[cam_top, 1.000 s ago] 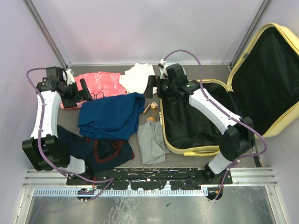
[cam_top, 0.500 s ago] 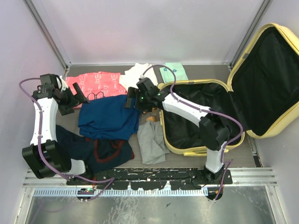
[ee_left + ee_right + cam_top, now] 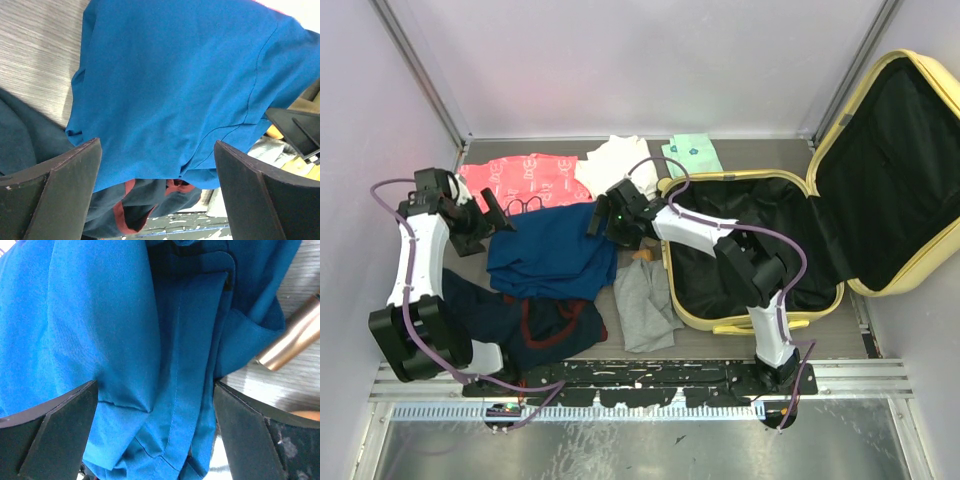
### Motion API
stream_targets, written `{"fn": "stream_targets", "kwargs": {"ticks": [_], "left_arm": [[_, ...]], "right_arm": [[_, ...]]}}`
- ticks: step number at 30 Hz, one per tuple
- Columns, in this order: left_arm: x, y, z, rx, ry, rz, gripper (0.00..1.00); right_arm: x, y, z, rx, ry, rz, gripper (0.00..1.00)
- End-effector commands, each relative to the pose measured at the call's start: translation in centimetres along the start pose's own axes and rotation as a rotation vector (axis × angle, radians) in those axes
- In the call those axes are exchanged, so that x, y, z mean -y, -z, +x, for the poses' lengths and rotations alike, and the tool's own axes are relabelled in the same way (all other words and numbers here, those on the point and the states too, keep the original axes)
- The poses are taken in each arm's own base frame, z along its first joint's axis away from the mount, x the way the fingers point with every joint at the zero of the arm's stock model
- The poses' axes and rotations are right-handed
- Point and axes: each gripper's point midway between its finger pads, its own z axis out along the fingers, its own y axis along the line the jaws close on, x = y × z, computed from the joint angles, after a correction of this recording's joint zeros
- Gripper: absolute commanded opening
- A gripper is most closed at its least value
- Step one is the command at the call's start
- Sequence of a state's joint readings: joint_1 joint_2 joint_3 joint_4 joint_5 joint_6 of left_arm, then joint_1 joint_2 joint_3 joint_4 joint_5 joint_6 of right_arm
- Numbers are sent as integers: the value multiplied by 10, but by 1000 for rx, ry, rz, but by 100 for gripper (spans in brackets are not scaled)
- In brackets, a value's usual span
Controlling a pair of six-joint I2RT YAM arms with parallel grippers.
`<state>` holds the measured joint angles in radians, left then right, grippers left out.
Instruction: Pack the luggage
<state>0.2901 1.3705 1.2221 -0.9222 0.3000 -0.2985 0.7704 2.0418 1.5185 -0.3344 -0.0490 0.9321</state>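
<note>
The luggage (image 3: 720,325) lies open at the right, a pale yellow shell with black lining, its lid (image 3: 900,150) tipped up to the far right. A blue shirt (image 3: 555,255) is spread in the middle of the table. My left gripper (image 3: 492,212) hovers open at the shirt's left edge; in the left wrist view the blue shirt (image 3: 170,80) fills the space beyond the left gripper (image 3: 157,192). My right gripper (image 3: 610,215) stands open over the shirt's right edge, and its jaws straddle folds of the blue shirt (image 3: 125,340) at the right gripper (image 3: 156,435) without closing on them.
A pink shirt (image 3: 525,178), a white garment (image 3: 615,160) and a mint green item (image 3: 692,152) lie at the back. A grey garment (image 3: 642,300) and a dark navy garment with red trim (image 3: 520,325) lie near the front. A copper tube (image 3: 292,335) rests beside the shirt.
My right arm has swung left from the suitcase's edge to the blue shirt's right side. The left gripper has shifted slightly toward the shirt. Both jaws stayed open.
</note>
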Motion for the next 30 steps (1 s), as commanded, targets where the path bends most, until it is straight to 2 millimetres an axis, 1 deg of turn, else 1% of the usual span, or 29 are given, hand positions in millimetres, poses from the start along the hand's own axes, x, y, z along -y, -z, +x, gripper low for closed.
{"fn": "stream_targets", "kwargs": {"ticks": [1, 3, 4, 5, 7, 12, 13, 15, 16, 18, 21, 23, 26, 28, 30], "left_arm": [[-6, -11, 4, -26, -22, 0, 92], [-13, -17, 12, -62, -26, -23, 88], [-17, -21, 14, -76, -22, -35, 88], [-19, -24, 17, -87, -20, -44, 85], [-22, -29, 20, -108, -16, -50, 83], [-22, -38, 22, -137, 0, -39, 82], [-22, -39, 21, -139, 1, -39, 82], [-23, -39, 20, -134, -1, -40, 86], [-24, -39, 18, -127, -5, -50, 92], [-30, -35, 11, -103, -30, -85, 98], [-40, -33, 4, -97, -61, -134, 98], [-48, -38, 5, -133, -77, -163, 98], [-58, -53, 11, -215, -94, -182, 98], [-68, -64, 10, -238, -102, -217, 98], [-72, -74, 11, -259, -108, -211, 98]], "right_arm": [[-22, -9, -16, 73, -67, -95, 100], [-23, -15, -15, 78, -78, -116, 100], [-23, -19, -14, 75, -81, -118, 100], [-24, -21, -14, 72, -82, -123, 100], [-27, -22, -11, 71, -76, -127, 100], [-30, -28, -3, 79, -35, -108, 100], [-28, -31, 0, 77, -29, -97, 97], [-22, -37, 3, 73, -23, -75, 90], [-18, -40, 4, 72, -17, -65, 83], [-14, -41, 4, 79, -4, -51, 73], [-8, -42, 3, 88, 19, -30, 54], [-5, -43, 3, 92, 35, -22, 45], [-4, -44, 4, 91, 45, -19, 38], [-5, -45, 3, 93, 49, -25, 34], [-8, -46, 2, 94, 56, -35, 29]]}}
